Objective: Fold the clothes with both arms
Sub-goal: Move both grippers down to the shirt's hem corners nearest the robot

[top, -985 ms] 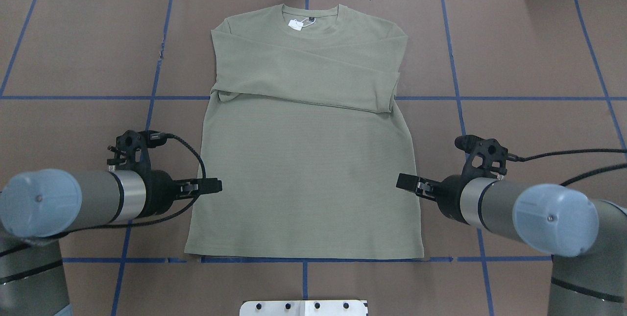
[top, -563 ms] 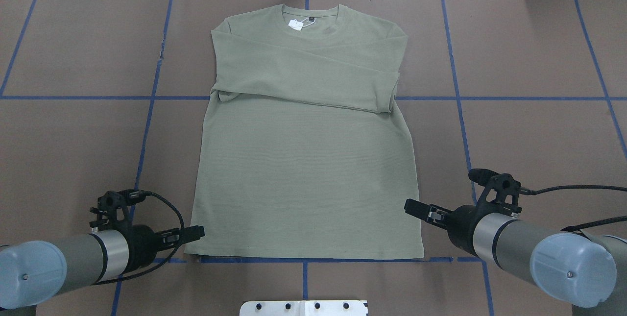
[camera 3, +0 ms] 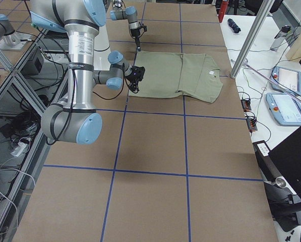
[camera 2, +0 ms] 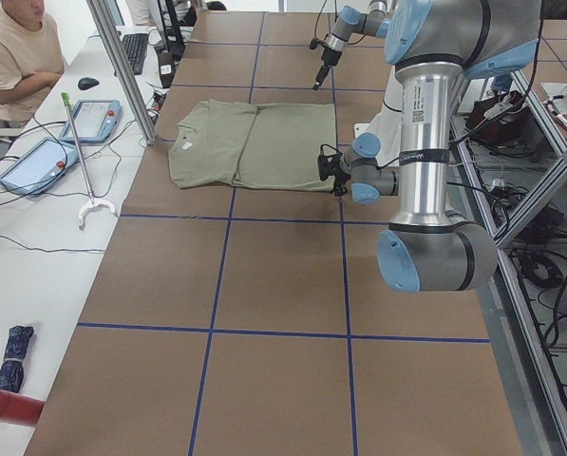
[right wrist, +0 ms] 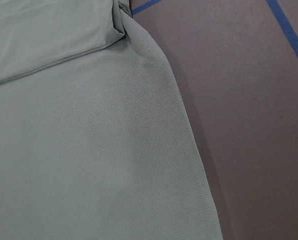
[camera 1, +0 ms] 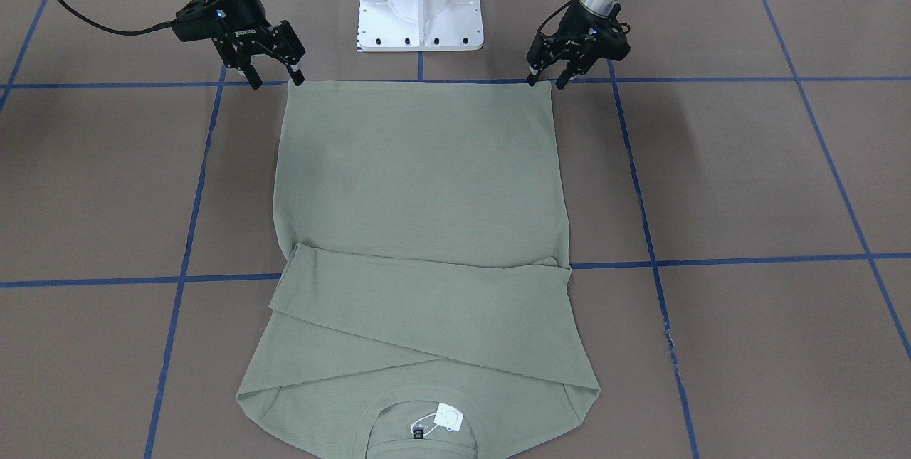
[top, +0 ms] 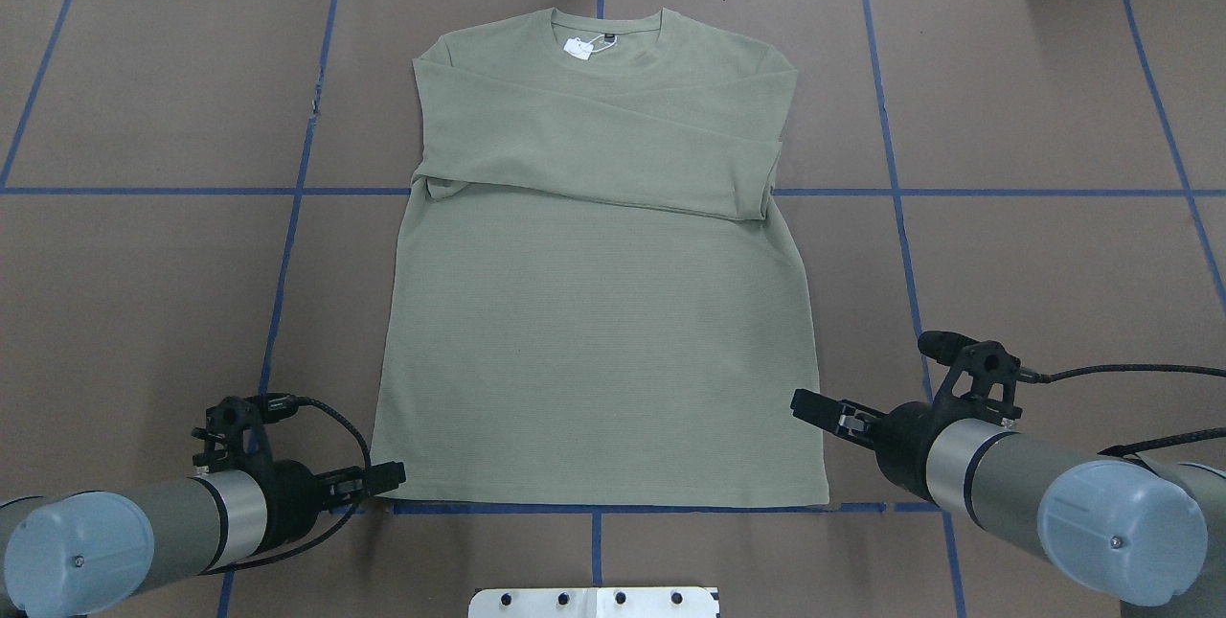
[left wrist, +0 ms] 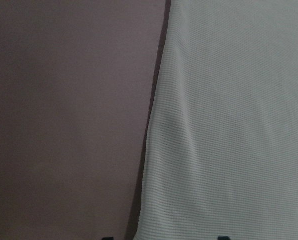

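Sage-green shirt (top: 594, 359) flat on brown worktop (top: 144, 263), sleeves (top: 594, 153) folded across its chest, left fingers (camera 1: 534, 73) and right fingers (camera 1: 295, 72) spread wide just beside the shirt's two hem corners

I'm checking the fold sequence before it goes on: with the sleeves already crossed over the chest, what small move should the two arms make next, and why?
Probably lower both arms and pinch the hem corners. The left gripper and the right gripper hang open, one at each hem corner of the shirt, which lies flat on the table with nothing gripping it.
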`<state>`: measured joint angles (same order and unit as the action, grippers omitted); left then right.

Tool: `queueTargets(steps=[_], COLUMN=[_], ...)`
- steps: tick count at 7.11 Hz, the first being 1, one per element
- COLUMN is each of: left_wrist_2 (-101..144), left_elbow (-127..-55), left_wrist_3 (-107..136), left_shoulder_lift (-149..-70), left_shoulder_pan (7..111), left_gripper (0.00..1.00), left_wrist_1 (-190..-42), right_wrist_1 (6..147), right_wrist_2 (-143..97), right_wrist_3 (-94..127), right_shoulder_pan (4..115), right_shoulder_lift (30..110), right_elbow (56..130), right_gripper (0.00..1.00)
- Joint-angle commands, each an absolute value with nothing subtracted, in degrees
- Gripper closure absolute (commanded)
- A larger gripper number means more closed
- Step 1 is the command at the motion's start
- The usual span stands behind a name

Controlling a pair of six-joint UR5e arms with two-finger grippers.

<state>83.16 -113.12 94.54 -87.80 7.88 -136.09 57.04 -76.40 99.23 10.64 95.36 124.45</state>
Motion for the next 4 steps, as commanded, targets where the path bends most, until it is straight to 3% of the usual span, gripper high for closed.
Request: queueTargets(steps=[1, 4], left_wrist_2=[83.2, 83.3], left_elbow=[-112.0, -111.4], left_wrist_3=[94.5, 94.5], left_shoulder_lift=[-89.3, -89.3], left_shoulder_pan=[7.7, 7.8], left_gripper=[0.3, 0.37], left_wrist_1=[-136.1, -136.1], right_wrist_1=[57.0, 57.0], right_wrist_2=[-76.0, -75.9], right_wrist_3=[99.2, 99.2], right_shoulder_pan=[10.6, 10.5], right_shoulder_lift=[95.4, 95.4], right_elbow=[124.4, 124.4], right_gripper=[0.02, 0.02])
